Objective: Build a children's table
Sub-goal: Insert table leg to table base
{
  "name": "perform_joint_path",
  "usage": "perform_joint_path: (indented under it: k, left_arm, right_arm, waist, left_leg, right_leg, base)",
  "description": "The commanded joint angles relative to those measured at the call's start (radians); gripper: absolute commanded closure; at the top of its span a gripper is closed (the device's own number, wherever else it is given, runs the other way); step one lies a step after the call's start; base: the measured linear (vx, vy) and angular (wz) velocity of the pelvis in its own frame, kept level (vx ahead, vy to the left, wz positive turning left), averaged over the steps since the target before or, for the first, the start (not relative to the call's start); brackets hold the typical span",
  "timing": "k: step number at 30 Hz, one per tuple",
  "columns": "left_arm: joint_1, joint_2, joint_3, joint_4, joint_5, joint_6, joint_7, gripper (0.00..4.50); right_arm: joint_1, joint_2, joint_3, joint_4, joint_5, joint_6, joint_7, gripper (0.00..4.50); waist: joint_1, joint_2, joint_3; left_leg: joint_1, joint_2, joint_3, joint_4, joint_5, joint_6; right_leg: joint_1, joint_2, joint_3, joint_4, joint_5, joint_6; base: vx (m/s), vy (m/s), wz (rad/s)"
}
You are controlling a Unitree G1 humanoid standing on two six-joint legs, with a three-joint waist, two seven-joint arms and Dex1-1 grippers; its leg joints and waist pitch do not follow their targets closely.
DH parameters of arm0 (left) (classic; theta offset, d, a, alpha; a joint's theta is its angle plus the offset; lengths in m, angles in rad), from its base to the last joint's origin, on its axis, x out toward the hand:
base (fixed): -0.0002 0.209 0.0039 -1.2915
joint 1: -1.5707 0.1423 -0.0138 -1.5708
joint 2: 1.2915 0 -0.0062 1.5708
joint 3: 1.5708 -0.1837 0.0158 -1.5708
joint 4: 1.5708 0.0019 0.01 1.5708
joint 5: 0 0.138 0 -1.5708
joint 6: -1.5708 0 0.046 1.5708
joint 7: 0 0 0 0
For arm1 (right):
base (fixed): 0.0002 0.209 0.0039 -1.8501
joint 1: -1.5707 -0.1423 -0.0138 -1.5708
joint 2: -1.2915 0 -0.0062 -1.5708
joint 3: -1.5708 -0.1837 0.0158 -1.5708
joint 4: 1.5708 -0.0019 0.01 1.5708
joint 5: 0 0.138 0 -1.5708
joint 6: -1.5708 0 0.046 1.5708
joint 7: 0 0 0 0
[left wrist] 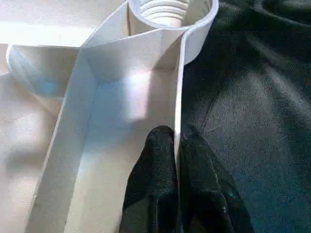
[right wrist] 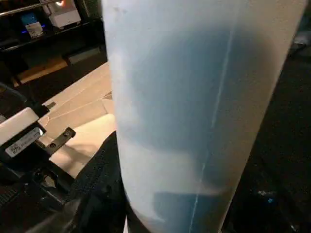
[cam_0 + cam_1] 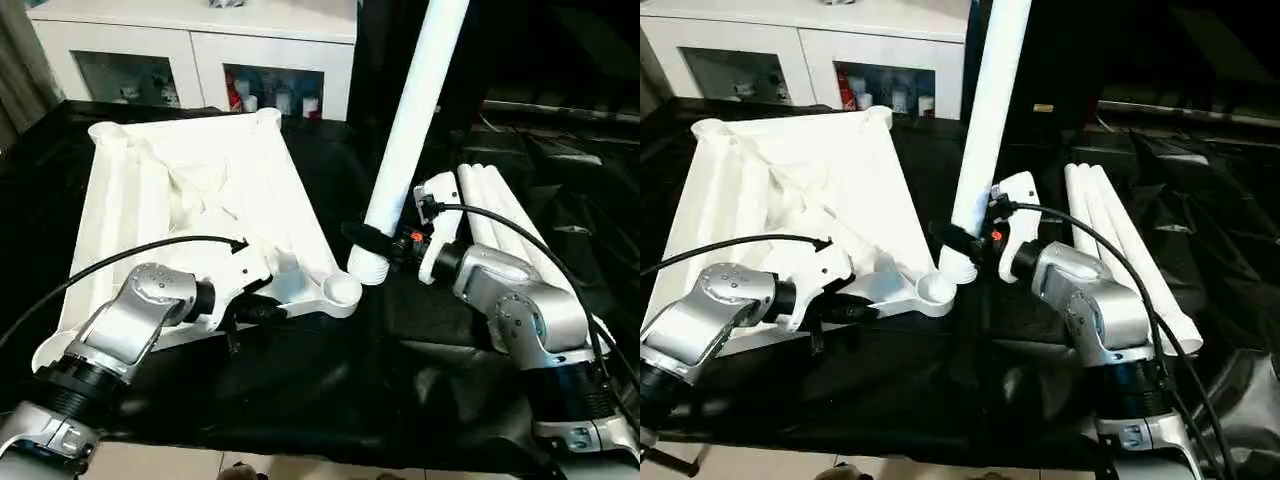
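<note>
Left pincer (image 1: 177, 145) pinched shut on the thin rim wall of the children's table top (image 3: 200, 190), one black finger (image 1: 153, 167) inside the rim, the other outside over the black tabletop (image 3: 300, 390). Top lying ribbed underside up on that tabletop, tilted, stretching away from the left pincer toward the white glass-door cabinet (image 3: 200, 50). Just ahead of the left pincer along the same rim: a round corner socket (image 1: 167, 9), threaded inside.

Right pincer (image 3: 385, 245) clamped about the lower end of a white tube leg (image 3: 410, 130), jaws roughly half apart with the tube between them. Leg nearly upright, leaning slightly away from the table top, rising well above the right pincer and out past the upper edge of the head views. Ribbed bottom end of the leg just below the right pincer, close beside the near corner socket (image 3: 340, 290), not seated in it; whether touching it, unclear.

Beyond the right pincer, on its far side from the top: spare white legs (image 3: 500, 215) lying side by side on the tabletop.
</note>
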Motion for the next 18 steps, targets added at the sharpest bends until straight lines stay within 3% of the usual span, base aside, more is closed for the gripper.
perform_joint_path:
  k: [1,8,10,11,14,18]
  left_arm:
    - [0.012,0.003,0.015,-0.002,0.003,0.019,0.016,4.48]
    - [-0.003,-0.022,0.013,0.015,0.007,-0.036,0.014,4.5]
    - [-0.008,-0.029,0.015,0.015,0.002,-0.044,0.012,4.5]
    - [-0.016,-0.039,0.014,0.016,0.001,-0.056,0.012,4.5]
    - [-0.022,-0.044,0.013,0.02,0.003,-0.058,0.015,4.5]
    - [-0.025,-0.052,0.02,0.024,-0.003,-0.068,0.014,4.5]
  right_arm:
    - [-0.026,0.0,0.0,-0.001,0.001,0.002,0.007,2.59]
    - [-0.047,0.009,0.048,0.076,-0.028,-0.006,0.036,2.59]
    - [-0.05,0.013,0.058,0.095,-0.036,-0.013,0.041,2.59]
    - [-0.058,0.022,0.07,0.131,-0.047,-0.024,0.048,2.59]
    - [-0.064,0.031,0.078,0.162,-0.055,-0.032,0.05,2.59]
    - [-0.093,0.046,0.089,0.266,-0.087,-0.093,0.051,2.59]
  waist:
    - [0.0,0.001,-0.071]
    - [-0.001,0.001,-0.071]
    - [0.0,-0.001,-0.072]
    - [0.0,-0.008,-0.074]
    - [0.0,-0.004,-0.073]
    - [0.002,-0.008,-0.071]
  left_leg:
    - [0.009,0.059,-0.022,-0.085,-0.125,-0.014]
    - [0.01,0.058,-0.021,-0.084,-0.126,-0.011]
    - [0.009,0.059,-0.021,-0.084,-0.116,-0.012]
    - [0.008,0.059,-0.02,-0.083,-0.106,-0.008]
    - [0.009,0.059,-0.02,-0.083,-0.103,-0.007]
    - [0.01,0.06,-0.019,-0.083,-0.117,-0.011]
  right_leg:
    - [0.05,-0.096,0.062,-0.078,-0.278,-0.16]
    - [0.049,-0.095,0.061,-0.079,-0.269,-0.172]
    - [0.051,-0.097,0.062,-0.077,-0.256,-0.175]
    - [0.052,-0.096,0.062,-0.075,-0.239,-0.176]
    - [0.051,-0.097,0.062,-0.074,-0.237,-0.181]
    - [0.05,-0.101,0.062,-0.078,-0.272,-0.177]
  base:
    - [0.0,0.0,0.0]
    - [0.0,0.0,0.0]
    - [0.0,0.0,0.0]
    - [0.0,0.0,0.0]
    - [0.0,0.0,0.0]
    - [0.0,0.0,0.0]
